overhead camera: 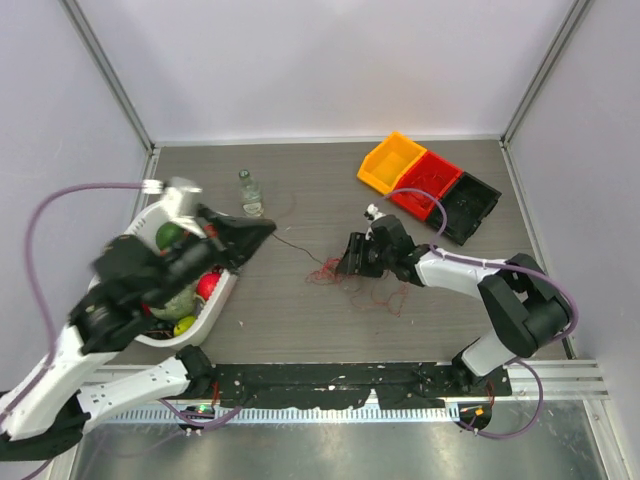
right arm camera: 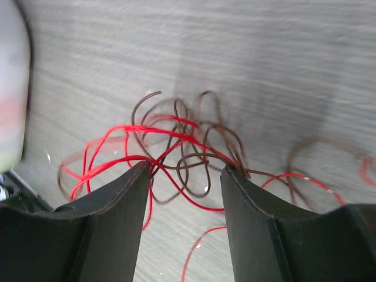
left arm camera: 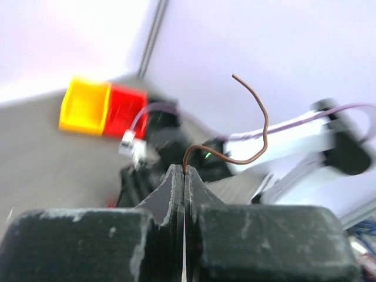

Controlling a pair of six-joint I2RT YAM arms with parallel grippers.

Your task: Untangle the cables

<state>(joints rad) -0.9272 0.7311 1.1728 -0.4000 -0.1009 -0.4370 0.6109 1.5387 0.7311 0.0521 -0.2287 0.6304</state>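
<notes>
- The tangle of red and brown cables [right arm camera: 176, 140] is found on the table [right arm camera: 247, 53], directly below the right gripper [right arm camera: 185, 169], whose fingers are held apart astride it.
- One brown cable [left arm camera: 267, 123] is drawn leftward and away from the tangle, its end clamped in the closed left gripper [left arm camera: 184, 171].
- The left arm is judged nearer.

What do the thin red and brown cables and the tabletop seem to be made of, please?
Red cables and brown cables: probably plastic-coated wire, smooth, slightly glossy, holding springy curls. Tabletop: matte grey wood-look laminate, judging by its streaked grain.
</notes>
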